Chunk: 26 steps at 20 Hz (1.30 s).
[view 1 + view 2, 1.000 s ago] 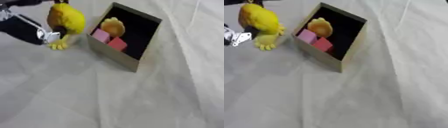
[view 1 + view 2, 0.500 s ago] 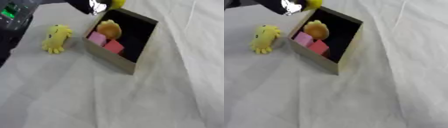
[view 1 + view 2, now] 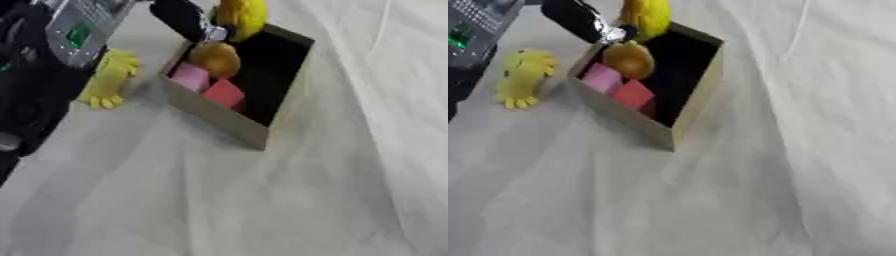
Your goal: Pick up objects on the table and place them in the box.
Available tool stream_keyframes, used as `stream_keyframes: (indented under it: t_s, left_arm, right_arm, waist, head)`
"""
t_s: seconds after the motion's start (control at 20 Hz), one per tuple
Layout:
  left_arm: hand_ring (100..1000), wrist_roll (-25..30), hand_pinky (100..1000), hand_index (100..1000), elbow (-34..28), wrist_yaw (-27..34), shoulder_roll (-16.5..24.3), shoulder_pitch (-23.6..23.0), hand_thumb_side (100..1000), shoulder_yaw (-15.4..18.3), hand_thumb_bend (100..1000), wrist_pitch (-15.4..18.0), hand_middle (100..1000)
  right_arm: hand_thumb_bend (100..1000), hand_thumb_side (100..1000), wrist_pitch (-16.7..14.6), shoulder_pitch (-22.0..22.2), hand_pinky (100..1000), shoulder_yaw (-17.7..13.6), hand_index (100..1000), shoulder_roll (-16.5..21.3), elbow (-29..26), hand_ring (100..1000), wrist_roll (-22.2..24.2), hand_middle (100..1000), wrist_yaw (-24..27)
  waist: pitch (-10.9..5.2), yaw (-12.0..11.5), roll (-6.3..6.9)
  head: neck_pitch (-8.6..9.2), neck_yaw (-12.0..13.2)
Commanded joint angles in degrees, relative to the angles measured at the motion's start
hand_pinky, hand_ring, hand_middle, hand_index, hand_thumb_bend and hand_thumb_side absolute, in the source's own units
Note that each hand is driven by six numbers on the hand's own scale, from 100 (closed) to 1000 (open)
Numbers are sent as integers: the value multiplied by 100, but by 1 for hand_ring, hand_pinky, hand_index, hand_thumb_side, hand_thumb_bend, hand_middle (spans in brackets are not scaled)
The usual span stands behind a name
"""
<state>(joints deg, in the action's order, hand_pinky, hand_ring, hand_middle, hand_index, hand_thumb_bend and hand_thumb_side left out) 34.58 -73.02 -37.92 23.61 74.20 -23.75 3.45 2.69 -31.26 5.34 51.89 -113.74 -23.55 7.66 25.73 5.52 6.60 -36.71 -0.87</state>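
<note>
White cloth, creased in long folds, covers the surface (image 3: 262, 200) on which everything sits. At the top of the view the left hand (image 3: 188, 20) reaches in from the upper left, its dark fingers curled round a yellow plush toy (image 3: 241, 15) and holding it above the far corner of the box (image 3: 223, 117). Half a second ago that hand and toy were higher and further left in the picture, barely over the box's rim; now the toy hangs over the dark interior, though the camera has also shifted, so part of that change may be the head's own tilt. How the thumb sits on the toy is hard to make out through the blur.

Inside the box lie an orange rounded object (image 3: 214, 59), a pink block (image 3: 190, 77) beside it, and a red block (image 3: 225, 93) just next to the pink one, all crowded toward the box's left wall. These three lie as they did in the earlier pictures.

Outside, just left of the box, a second yellow plush piece (image 3: 522, 77) rests flat on the cloth, near but apart from the cardboard wall. The robot's black and silver forearm (image 3: 52, 55) fills the upper left and partly hides the cloth behind it.
</note>
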Motion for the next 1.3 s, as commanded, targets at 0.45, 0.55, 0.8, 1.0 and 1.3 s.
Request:
stream_keyframes:
  t_s: [0.45,0.55,0.8,1.0,1.3]
  left_arm:
    - [877,14,893,946,-165,-3,141,19,461,248,440,115,864]
    - [865,-53,884,914,-275,67,227,-25,433,284,409,61,845]
    - [859,-128,881,885,-585,233,938,-386,425,445,402,-189,830]
    - [866,-53,887,890,-762,363,1592,-815,442,654,398,-383,840]
    - [878,284,894,904,-584,248,1893,-1124,432,720,416,-511,859]
  right_arm:
    - [100,678,9,-29,801,-63,820,104,-85,828,-22,843,46]
    - [100,678,8,-7,801,-60,820,108,-85,828,-22,843,44]
    - [100,677,16,175,801,-120,820,182,-85,828,-89,843,15]
    - [100,678,15,269,801,-157,820,211,-85,828,-144,843,-8]
    - [100,677,9,273,802,-165,820,197,-85,828,-163,843,-17]
  waist:
    - [-177,-77,-88]
    - [-205,-100,-103]
    - [-274,-269,-107]
    - [-298,-381,-100]
    - [-309,-389,-124]
  head:
    - [51,8]
    - [38,17]
    - [-31,-34]
    - [-50,-124]
    - [9,-113]
